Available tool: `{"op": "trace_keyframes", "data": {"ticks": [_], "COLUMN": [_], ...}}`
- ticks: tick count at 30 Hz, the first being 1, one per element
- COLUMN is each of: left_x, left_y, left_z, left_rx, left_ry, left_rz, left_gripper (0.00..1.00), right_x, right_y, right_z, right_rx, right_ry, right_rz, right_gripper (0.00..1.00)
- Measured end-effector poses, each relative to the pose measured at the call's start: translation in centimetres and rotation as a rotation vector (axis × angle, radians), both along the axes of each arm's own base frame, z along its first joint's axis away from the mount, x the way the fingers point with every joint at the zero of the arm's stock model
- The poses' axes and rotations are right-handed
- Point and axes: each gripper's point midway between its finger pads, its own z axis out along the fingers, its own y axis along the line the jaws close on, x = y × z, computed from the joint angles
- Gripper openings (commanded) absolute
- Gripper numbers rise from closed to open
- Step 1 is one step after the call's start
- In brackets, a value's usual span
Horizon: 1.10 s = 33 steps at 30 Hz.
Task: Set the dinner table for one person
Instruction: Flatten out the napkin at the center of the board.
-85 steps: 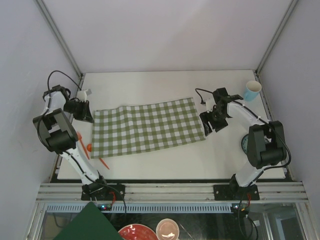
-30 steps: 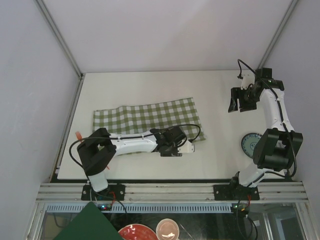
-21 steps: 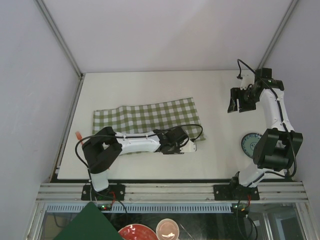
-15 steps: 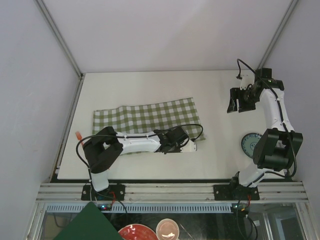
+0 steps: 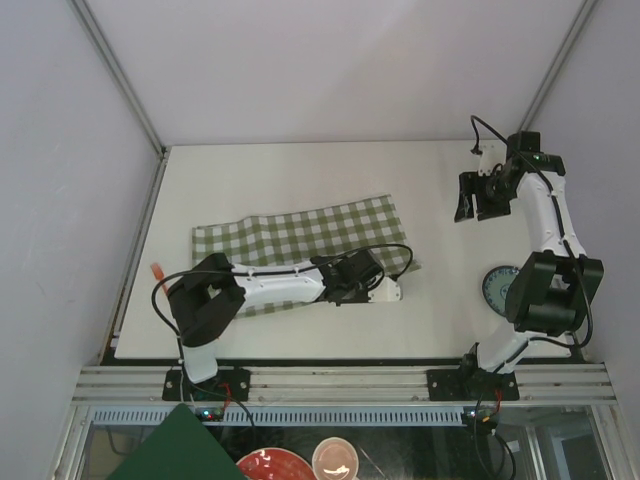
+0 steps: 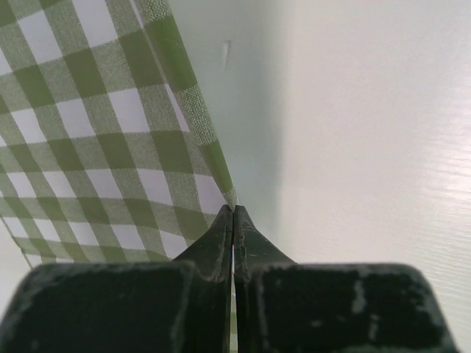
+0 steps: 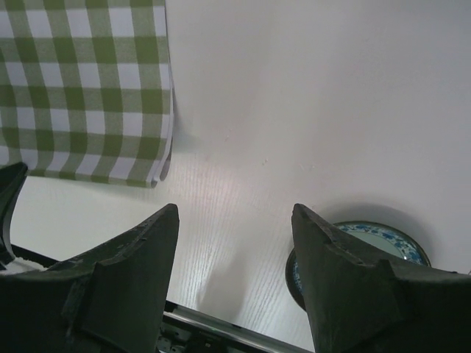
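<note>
Tabletop: large flat off-white rectangular tabletop with a metal frame edge (image 5: 300, 170), lies under the cloth and shows bare on every side of it.
Cloth: green-and-white checked cloth (image 5: 300, 235), spread left of the tabletop's middle, long side running left to right; hem at the near right corner casts a shadow in the left wrist view (image 6: 88, 132).
Left hand: left hand (image 5: 392, 285) at the cloth's near right corner, arm lying along the cloth's near edge; jaws pressed together on the cloth's hem, seen close in the left wrist view (image 6: 232, 213).
Right hand: right hand (image 5: 475, 200) to the right of the cloth's far right corner, apart from it; jaws spread wide, nothing between them (image 7: 234, 213).
Plate: round blue-patterned plate (image 5: 497, 288), right of the cloth's near right corner, well apart; partly hidden by the right arm, part of its rim shows in the right wrist view (image 7: 368, 243).
Orange item: small orange-red thing (image 5: 157, 270) left of the cloth's near left corner; too small to tell what.
</note>
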Motion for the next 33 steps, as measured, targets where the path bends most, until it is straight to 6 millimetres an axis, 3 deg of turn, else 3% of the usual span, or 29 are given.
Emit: {"op": "trace_keyframes", "data": {"ticks": [10, 15, 18, 21, 27, 29, 33], "left_x": [-4.7, -6.8, -7.4, -7.4, -6.2, -4.7, 0.6], "left_y": [-2.7, -2.6, -2.5, -2.5, -1.3, -0.5, 2.9], "left_z": [1.7, 0.8, 0.6, 0.6, 1.2, 2.4, 5.8], "left_rx": [-0.126, -0.127, -0.127, -0.127, -0.129, -0.155, -0.223], "left_ry": [0.068, 0.135, 0.157, 0.157, 0.130, 0.113, 0.050], "left_rz": [-0.212, -0.289, -0.304, -0.302, -0.261, -0.215, -0.061], "left_gripper": [0.00, 0.00, 0.15, 0.16, 0.22, 0.23, 0.26], "right_x": [1.5, 1.9, 1.9, 1.9, 2.1, 2.1, 2.2], "right_y": [-0.8, -0.4, 0.5, 1.4, 2.4, 2.5, 2.9], "right_z": [0.9, 0.2, -0.2, -0.1, 0.2, 0.1, -0.5], "right_rx": [-0.037, -0.038, -0.049, -0.058, -0.075, -0.078, -0.080], "right_ry": [-0.033, -0.012, 0.001, -0.001, -0.009, -0.006, 0.009], "right_rz": [-0.014, -0.001, 0.025, 0.052, 0.083, 0.087, 0.101], "right_gripper": [0.62, 0.62, 0.63, 0.63, 0.64, 0.64, 0.64]}}
